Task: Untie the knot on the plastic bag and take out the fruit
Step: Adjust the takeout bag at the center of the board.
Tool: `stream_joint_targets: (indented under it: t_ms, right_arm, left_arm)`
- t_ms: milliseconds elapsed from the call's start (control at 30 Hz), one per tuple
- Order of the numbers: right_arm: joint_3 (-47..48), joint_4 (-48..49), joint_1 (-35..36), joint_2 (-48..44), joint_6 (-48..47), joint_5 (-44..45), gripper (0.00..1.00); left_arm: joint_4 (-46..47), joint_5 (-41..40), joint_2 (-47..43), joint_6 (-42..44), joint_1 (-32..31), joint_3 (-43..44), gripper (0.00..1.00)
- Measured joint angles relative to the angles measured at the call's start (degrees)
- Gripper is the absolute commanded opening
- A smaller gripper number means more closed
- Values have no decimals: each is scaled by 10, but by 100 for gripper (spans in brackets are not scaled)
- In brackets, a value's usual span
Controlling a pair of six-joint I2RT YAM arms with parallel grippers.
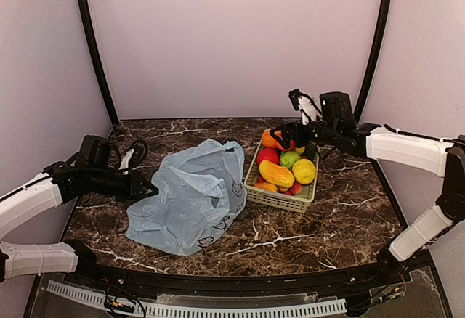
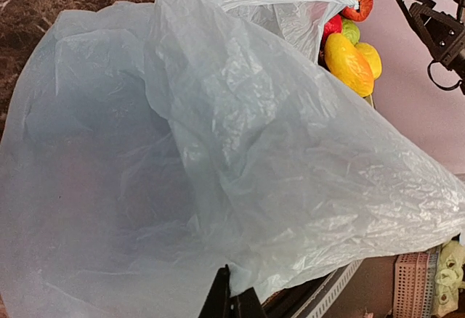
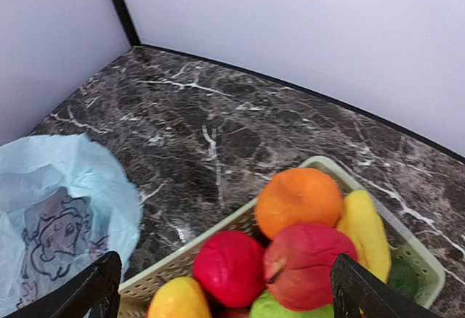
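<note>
A light blue plastic bag (image 1: 190, 198) lies crumpled on the marble bench (image 1: 327, 223), near left, with the left hand (image 1: 149, 187) pinched together on its left edge. Just right, a green basket (image 1: 280, 200) holds the fruit (image 1: 276, 174); above its far end hovers the right hand (image 1: 282, 135), fingers (image 3: 98, 289) apart.

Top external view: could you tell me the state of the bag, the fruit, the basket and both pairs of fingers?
plastic bag: slack, flattened, no fruit bulge visible.
fruit: piled in the basket, outside the bag.
basket: upright, full.
left gripper: fingers close together at the bag's edge, seemingly pinching film.
right gripper: fingers wide apart, empty, above the basket.
</note>
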Motion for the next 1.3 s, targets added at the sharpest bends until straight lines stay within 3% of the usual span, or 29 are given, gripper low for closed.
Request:
stream_joint_targets:
  t_ms: [167, 333, 833, 867, 933, 967, 1033, 1067, 1100, 1300]
  right_arm:
    - [18, -4, 65, 17, -20, -64, 97]
    - [104, -8, 104, 122, -49, -113, 97]
    - [329, -53, 102, 353, -133, -62, 96]
    - [339, -54, 102, 362, -137, -59, 93]
    - [367, -59, 100, 386, -147, -53, 71]
    - [381, -62, 100, 398, -152, -50, 58]
    - [399, -71, 99, 414, -163, -49, 18]
    - [406, -77, 99, 420, -163, -50, 6]
    - [409, -82, 99, 421, -164, -53, 0]
    - [363, -90, 101, 374, -154, -83, 0]
  left_arm:
    - [-3, -18, 35, 55, 0, 48, 1]
    - [-25, -25, 59, 109, 0, 84, 1]
    - [-46, -16, 68, 153, 1, 92, 1]
    - [-46, -14, 69, 153, 1, 92, 1]
    - [-46, -11, 71, 153, 1, 92, 1]
    - [-46, -10, 71, 153, 1, 92, 1]
    - [-46, -11, 73, 152, 2, 92, 1]
    - [-46, -12, 73, 153, 2, 92, 1]
    - [-46, -14, 73, 153, 4, 92, 1]
    - [-28, -32, 88, 165, 52, 92, 1]
